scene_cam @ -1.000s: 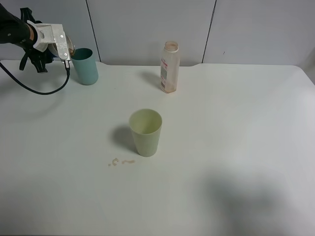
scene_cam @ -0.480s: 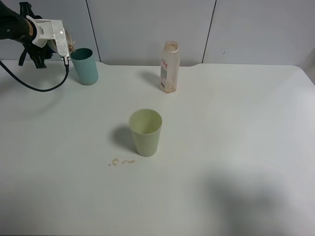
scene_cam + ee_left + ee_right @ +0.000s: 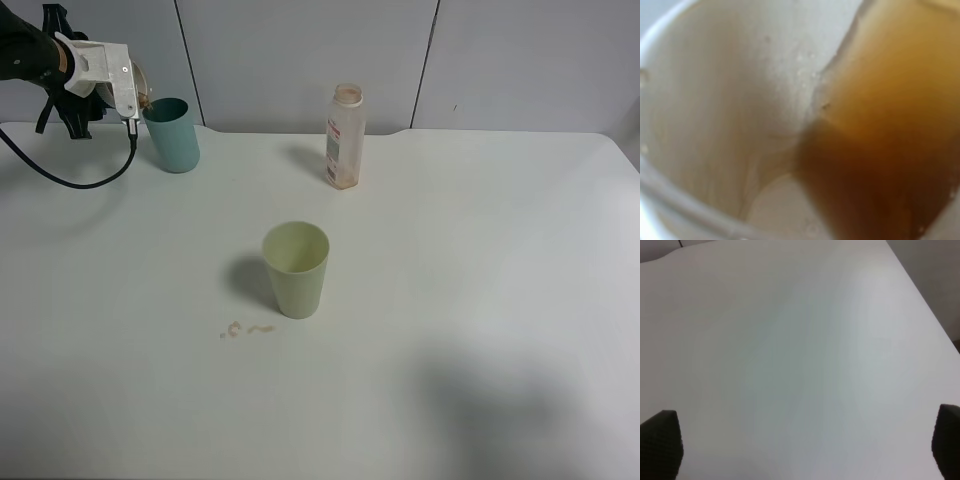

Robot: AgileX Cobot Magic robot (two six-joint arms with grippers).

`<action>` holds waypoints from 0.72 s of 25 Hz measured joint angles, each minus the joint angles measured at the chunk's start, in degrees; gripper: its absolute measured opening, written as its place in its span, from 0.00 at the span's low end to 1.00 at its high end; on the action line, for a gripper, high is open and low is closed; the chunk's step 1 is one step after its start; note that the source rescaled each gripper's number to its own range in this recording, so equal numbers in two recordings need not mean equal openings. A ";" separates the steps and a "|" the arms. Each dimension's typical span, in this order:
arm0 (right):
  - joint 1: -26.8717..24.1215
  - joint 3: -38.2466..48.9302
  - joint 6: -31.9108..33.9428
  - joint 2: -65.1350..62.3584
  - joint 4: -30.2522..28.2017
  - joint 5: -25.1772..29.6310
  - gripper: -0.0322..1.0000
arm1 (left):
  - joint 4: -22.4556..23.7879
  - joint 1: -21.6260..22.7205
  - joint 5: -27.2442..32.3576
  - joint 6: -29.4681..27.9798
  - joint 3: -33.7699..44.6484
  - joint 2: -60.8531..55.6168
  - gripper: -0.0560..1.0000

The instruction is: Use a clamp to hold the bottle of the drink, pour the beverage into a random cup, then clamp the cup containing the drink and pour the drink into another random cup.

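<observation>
At the far left my left gripper (image 3: 128,90) is shut on the cup containing the drink (image 3: 143,86), tipped with its rim over the mouth of the teal tumbler (image 3: 172,135). The left wrist view is filled by the cup's pale inner wall (image 3: 730,110), with the brown beverage (image 3: 880,150) pooled against its lower side. The clear bottle (image 3: 345,135) with a red-and-white label stands upright at the back centre, with only a little brown left at its bottom. My right gripper (image 3: 802,445) is open over bare table, its black fingertips (image 3: 662,440) far apart; the high view does not show it.
A pale yellow-green tumbler (image 3: 296,268) stands upright mid-table. A small brown spill (image 3: 246,329) lies just in front of it to the left. The white table (image 3: 480,260) meets a grey wall behind, and a black cable (image 3: 70,180) hangs from the left arm.
The left gripper has risen slightly with the cup and tipped it further over the teal tumbler. Nothing else has moved.
</observation>
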 joint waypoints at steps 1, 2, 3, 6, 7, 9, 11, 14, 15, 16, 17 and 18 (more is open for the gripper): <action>0.00 0.00 0.00 0.00 0.00 0.00 1.00 | 0.00 0.00 0.00 0.13 0.00 0.00 0.06; 0.00 0.00 0.00 0.00 0.00 0.00 1.00 | 0.00 0.00 0.00 0.32 0.00 0.00 0.06; 0.00 0.00 0.00 0.00 0.00 0.00 1.00 | 0.00 0.00 0.00 0.62 0.00 0.00 0.06; 0.00 0.00 0.00 0.00 0.00 0.00 1.00 | 0.00 0.00 0.00 1.45 0.00 0.00 0.06; 0.00 0.00 0.00 0.00 0.00 0.00 1.00 | 0.00 0.00 -0.05 1.71 0.00 0.00 0.06; 0.00 0.00 0.00 0.00 0.00 0.00 1.00 | -0.05 0.00 -0.05 2.31 0.00 0.00 0.06; 0.00 0.00 0.00 0.00 0.00 0.00 1.00 | -0.33 0.00 -0.05 2.68 0.00 0.00 0.06; 0.00 0.00 0.00 0.00 0.00 0.00 1.00 | -0.51 0.00 -0.05 2.75 0.00 0.00 0.06; 0.00 0.00 0.00 0.00 0.00 0.00 1.00 | -0.58 0.00 -0.05 2.75 0.00 0.00 0.06; 0.00 0.00 0.00 0.00 0.00 0.00 1.00 | -0.65 0.00 -0.05 2.88 0.00 0.00 0.06; 0.00 0.00 0.00 0.00 0.00 0.00 1.00 | -0.69 0.00 -0.05 2.94 -0.04 0.00 0.06; 0.00 0.00 0.00 0.00 0.00 0.00 1.00 | -0.69 0.00 -0.05 2.95 -0.11 0.00 0.06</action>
